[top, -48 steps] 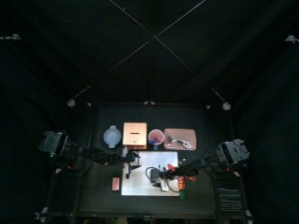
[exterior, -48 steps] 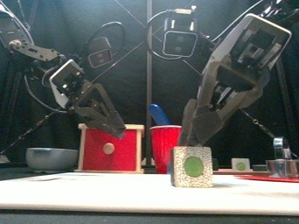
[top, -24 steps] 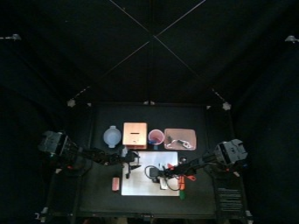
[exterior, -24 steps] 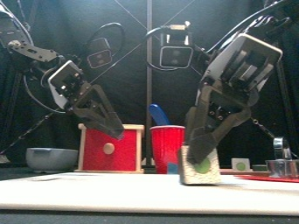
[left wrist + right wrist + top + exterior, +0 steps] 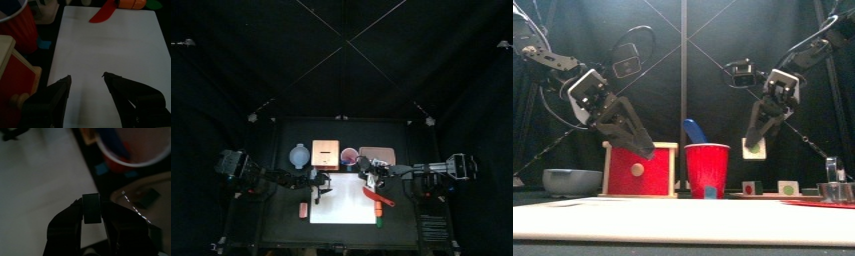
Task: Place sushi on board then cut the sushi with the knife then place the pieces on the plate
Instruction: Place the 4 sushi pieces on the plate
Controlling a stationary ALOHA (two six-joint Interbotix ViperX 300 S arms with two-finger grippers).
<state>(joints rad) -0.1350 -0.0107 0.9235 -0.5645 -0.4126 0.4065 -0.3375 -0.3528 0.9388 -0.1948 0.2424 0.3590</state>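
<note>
Black-curtained booth, small black table, white cutting board (image 5: 345,200) at centre. High above the table's right rear, near the pink tray (image 5: 385,153): one sushi piece (image 5: 756,150), pinched between the jaws of the right gripper (image 5: 91,203). Probably mid-carry to the tray; next, lowering onto it and letting go. Long axis near upright, slightly tilted, along the jaws. Left gripper (image 5: 86,76) spread, empty, above the board. Red knife (image 5: 103,12) flat on the board.

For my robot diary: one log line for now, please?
right gripper: holds sushi piece aloft | left gripper: open over white board | red knife: at board's edge
</note>
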